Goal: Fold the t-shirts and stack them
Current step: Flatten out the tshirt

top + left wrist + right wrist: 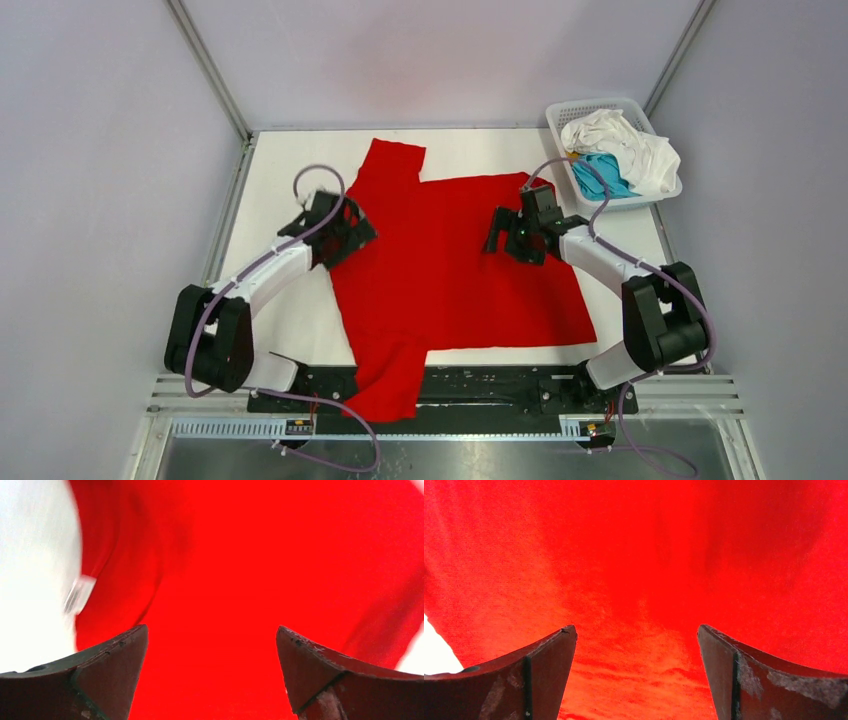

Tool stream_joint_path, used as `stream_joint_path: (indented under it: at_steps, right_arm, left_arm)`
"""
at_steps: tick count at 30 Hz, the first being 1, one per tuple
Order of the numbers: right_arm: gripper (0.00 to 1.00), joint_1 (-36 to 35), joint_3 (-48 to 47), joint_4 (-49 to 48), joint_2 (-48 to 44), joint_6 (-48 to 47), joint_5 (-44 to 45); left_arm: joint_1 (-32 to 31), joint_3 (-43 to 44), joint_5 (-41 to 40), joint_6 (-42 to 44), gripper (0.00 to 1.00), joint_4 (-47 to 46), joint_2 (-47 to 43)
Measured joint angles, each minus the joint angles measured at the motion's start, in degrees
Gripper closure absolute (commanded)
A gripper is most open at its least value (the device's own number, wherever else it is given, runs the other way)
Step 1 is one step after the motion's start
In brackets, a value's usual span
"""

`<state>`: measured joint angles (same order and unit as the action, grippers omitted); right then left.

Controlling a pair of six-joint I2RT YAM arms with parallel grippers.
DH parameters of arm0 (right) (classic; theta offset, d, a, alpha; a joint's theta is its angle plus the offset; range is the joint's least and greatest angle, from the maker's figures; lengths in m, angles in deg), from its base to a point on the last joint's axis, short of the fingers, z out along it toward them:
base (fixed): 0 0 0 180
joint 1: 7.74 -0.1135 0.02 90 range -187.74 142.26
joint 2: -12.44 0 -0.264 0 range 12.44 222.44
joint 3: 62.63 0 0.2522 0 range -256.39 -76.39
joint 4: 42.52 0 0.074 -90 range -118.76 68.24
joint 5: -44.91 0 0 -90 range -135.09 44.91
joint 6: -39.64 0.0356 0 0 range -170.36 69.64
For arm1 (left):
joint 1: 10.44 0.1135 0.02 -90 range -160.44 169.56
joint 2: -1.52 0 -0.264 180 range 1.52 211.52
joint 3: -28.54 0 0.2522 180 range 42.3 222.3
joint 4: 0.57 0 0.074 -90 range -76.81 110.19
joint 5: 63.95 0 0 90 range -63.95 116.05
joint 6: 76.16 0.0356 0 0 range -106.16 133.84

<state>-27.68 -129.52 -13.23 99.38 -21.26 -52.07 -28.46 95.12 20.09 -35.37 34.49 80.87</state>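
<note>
A large red t-shirt [450, 265] lies spread flat on the white table [290, 320], one sleeve pointing to the far side and the other hanging over the near edge. My left gripper [352, 232] hovers over the shirt's left edge, open, with only red cloth [240, 580] between its jaws and a white label [79, 594] at the left. My right gripper [505, 235] is over the shirt's right half, open and holding nothing, red cloth [639, 570] filling its view. A white t-shirt [625, 145] and a teal-blue one [603, 175] lie crumpled in the basket.
The white lattice basket [560, 118] stands at the table's far right corner. Grey walls close in the left, right and back sides. A metal rail [460, 385] with the arm bases runs along the near edge.
</note>
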Motion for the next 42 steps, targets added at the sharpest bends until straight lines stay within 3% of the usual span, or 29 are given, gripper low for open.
stream_joint_path:
  at_steps: [3,7,20,26,30,37,42]
  right_arm:
    - [0.01,-0.4,3.0,0.1,0.3,1.0,-0.2]
    - [0.0,-0.4,3.8,0.5,2.9,1.7,-0.2]
    - [0.01,5.6,-7.3,2.1,14.3,2.6,-4.7]
    - [0.01,6.4,-10.7,3.3,16.2,0.3,-4.0]
    - [0.01,3.7,-10.3,5.0,12.1,-2.6,-1.2]
    - [0.01,-8.8,-4.3,3.1,-2.1,-4.5,-0.7]
    - [0.01,-9.4,2.1,2.9,-6.4,-3.3,0.0]
  left_arm:
    - [0.0,-6.1,1.4,-0.7,0.01,2.0,1.5]
    - [-0.1,-5.5,2.1,-0.8,0.01,0.8,6.8]
    - [3.5,14.9,1.9,-0.9,0.01,2.5,26.3]
    - [4.4,17.3,2.9,0.0,0.01,3.1,27.6]
    - [4.4,11.0,2.7,1.1,0.01,4.6,19.8]
    - [4.5,-6.4,0.8,-0.6,0.01,8.2,-8.3]
    - [3.0,-20.0,-0.1,-4.0,0.04,14.4,-20.8]
